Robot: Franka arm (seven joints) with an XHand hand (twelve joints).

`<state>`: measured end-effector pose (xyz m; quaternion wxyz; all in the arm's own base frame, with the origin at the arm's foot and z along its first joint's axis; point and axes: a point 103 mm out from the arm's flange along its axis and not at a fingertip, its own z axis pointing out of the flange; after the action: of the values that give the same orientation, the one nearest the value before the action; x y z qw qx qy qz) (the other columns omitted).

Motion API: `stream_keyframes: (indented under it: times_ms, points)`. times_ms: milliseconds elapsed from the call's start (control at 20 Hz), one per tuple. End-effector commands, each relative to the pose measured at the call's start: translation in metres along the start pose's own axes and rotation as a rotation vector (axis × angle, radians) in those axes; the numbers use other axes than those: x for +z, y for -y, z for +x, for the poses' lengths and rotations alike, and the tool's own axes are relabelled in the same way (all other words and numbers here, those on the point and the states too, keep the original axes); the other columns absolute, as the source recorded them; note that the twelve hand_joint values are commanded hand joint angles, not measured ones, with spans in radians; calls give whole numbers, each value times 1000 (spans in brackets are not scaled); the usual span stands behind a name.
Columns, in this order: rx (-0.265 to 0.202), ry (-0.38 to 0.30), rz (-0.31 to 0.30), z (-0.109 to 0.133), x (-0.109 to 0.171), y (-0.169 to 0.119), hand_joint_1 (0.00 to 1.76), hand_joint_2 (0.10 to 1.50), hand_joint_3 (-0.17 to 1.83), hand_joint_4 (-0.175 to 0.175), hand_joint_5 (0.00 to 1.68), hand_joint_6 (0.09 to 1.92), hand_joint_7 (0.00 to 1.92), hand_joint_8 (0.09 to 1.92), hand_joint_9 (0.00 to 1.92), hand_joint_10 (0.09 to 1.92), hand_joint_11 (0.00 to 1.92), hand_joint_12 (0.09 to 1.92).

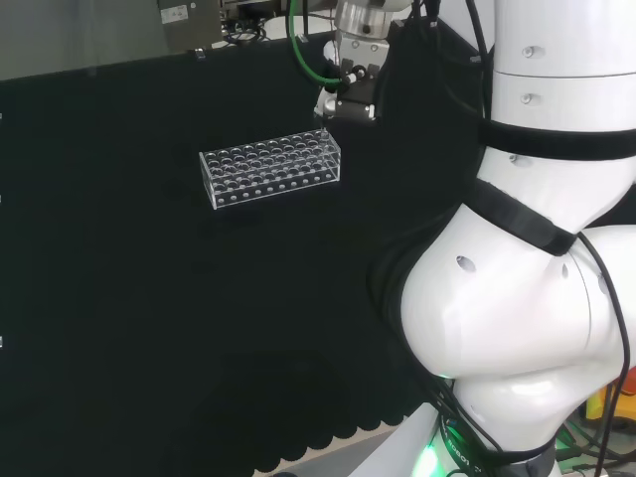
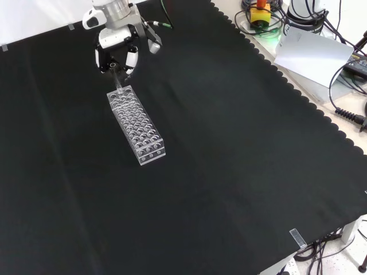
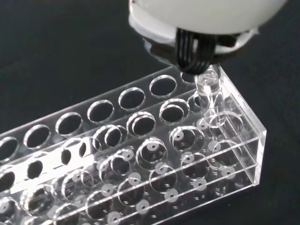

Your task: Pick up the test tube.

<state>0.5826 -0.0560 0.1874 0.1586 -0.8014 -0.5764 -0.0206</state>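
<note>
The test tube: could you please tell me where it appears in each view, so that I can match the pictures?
Head view: test tube at the rack's right end, just under the hand.
Front view: it stands at the rack's far end, below the hand, upper left.
Wrist view: it rises from a hole at the rack's end, close to the camera.
Shared landmark: the clear rack.

Even, bright room light falls from overhead, yet the black cloth soaks it up and shows almost no shadow in the head and front views. The white arm glares near its rounded joint. In the wrist view the clear rack is crisp with small glints on its hole rims, while the hand is slightly soft.
</note>
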Motion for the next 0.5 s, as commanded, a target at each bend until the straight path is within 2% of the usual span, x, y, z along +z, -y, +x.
stream_keyframes:
  times_ms: [50,500]
  points:
    - [-1,-48,-8,2,-17,3,1426,776,388,-175,1255,383,1366,732,1288,474,1245,782]
    - [-8,-95,-38,10,-63,9,1426,785,373,-175,1255,372,1365,734,1282,483,1241,783]
